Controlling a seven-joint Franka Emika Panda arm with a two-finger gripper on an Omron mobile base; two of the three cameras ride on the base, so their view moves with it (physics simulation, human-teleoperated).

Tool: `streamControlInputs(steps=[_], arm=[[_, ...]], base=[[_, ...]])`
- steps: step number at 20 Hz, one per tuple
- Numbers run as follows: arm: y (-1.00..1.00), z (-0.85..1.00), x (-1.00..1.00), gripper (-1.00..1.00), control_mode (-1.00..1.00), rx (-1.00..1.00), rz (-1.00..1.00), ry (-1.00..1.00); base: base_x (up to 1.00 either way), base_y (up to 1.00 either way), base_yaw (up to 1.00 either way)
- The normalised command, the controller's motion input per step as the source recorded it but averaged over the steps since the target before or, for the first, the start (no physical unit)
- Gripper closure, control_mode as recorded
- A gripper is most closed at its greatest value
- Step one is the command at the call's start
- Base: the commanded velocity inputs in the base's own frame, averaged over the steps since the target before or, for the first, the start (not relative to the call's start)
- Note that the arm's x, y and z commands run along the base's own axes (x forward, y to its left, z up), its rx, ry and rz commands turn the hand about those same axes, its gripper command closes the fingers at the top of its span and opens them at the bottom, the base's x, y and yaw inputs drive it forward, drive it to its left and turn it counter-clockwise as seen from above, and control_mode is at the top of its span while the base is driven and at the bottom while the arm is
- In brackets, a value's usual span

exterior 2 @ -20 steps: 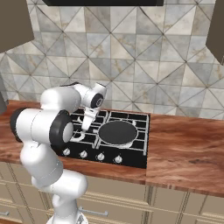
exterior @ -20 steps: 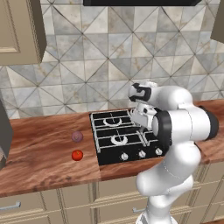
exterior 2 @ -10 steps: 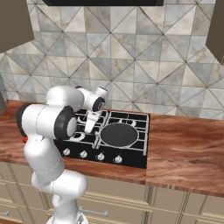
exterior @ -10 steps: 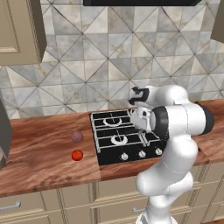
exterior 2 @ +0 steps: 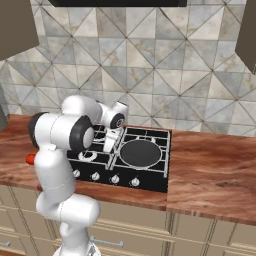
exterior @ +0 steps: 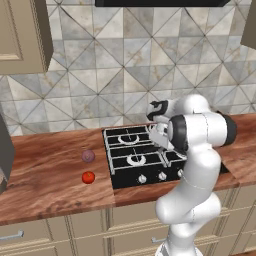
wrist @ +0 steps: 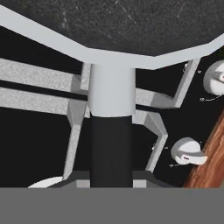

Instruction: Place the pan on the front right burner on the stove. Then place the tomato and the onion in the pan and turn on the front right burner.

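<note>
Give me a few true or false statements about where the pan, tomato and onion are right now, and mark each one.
1. The pan sits on the stove's front right burner. True.
2. The tomato is inside the pan. False: it lies on the wooden counter, left of the stove.
3. The onion rests on the counter, behind the tomato and apart from it. True.
4. The gripper is lifting the pan high above the stove. False: the pan rests down on the burner, and the hand view shows the pan's handle running straight along the gripper.
5. The pan already holds the onion. False: the pan holds nothing.
</note>
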Motion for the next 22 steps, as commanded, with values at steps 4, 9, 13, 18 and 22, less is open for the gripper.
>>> streamControlInputs(steps=[4,9,13,18,22], arm=[[-0.11,-0.21,0.35,1.0,-1.0,0.04,0.03,0.0],[-0.1,-0.28,0.31,1.0,-1.0,0.03,0.03,0.0],[-0.01,-0.24,0.06,1.0,-1.0,0.02,0.01,0.0],[0.0,0.0,0.0,-1.0,-1.0,0.01,0.0,0.0],[0.0,0.0,-0.17,-1.0,-1.0,0.0,-0.01,0.0]], base=[[0.0,0.0,0.0],[0.0,0.0,0.0],[0.0,0.0,0.0],[0.0,0.0,0.0],[0.0,0.0,0.0]])
